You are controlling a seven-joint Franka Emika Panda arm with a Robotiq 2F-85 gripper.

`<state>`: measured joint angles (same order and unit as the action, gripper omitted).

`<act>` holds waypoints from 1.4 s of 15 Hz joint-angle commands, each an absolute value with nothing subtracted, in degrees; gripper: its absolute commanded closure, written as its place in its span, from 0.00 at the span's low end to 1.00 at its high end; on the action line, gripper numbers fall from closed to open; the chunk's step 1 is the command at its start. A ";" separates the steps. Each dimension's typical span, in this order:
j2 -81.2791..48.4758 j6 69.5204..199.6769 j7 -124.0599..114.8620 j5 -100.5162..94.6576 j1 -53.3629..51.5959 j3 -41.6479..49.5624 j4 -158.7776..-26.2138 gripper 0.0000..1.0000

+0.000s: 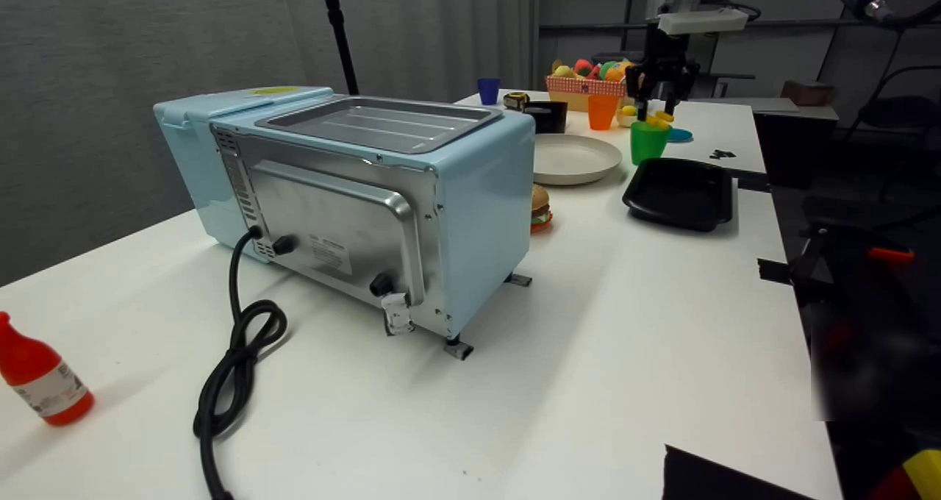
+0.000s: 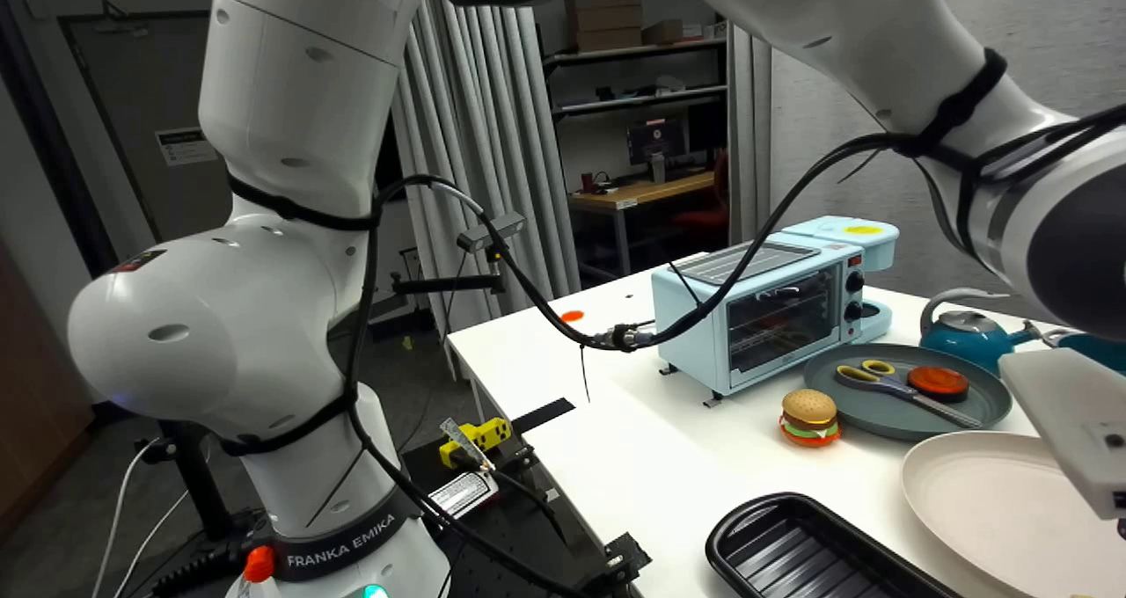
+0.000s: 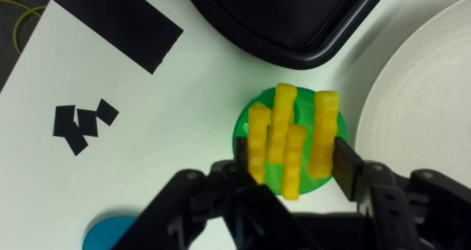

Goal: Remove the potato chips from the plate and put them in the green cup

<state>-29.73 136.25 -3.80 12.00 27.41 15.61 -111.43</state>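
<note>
Fingers spread wide over the green cup

You have the gripper pointing down, operator, with a fingertip at either side of the cup's mouth in the wrist view and a broad gap between them. Inside that gap, your potato chips! At least four yellow sticks lie over the mouth, green showing between them. One end crosses the rim on the side of the black tray, another crosses it opposite. How deep they sit, you cannot tell; nor whether the outer two touch your fingers. An exterior view gives you yellow at the rim as well, right by the fingertips.

Look at that arm of yours! Up from the base in a thick white column, over in a high arch along the top of an exterior view, then sloping down toward that picture's right edge, a black cable drooping in a long loop beneath. Your white box sits above the gripper.

Around the cup, you've got the cream plate just beside it, the tray near, and a blue disc farther off, all on the white table.
</note>
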 commanded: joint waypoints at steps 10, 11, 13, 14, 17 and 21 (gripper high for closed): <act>-28.95 135.36 -1.83 13.45 28.29 15.25 -111.35 0.00; -28.59 135.33 -1.74 13.38 28.22 15.23 -111.49 0.00; -28.02 135.47 -1.78 12.98 27.89 15.31 -111.61 0.00; -27.73 135.39 -1.74 12.87 27.75 15.29 -111.60 0.00; -26.07 136.10 -1.57 12.06 26.72 15.39 -112.04 0.00; -22.99 136.09 -1.30 11.89 25.40 15.23 -112.10 0.00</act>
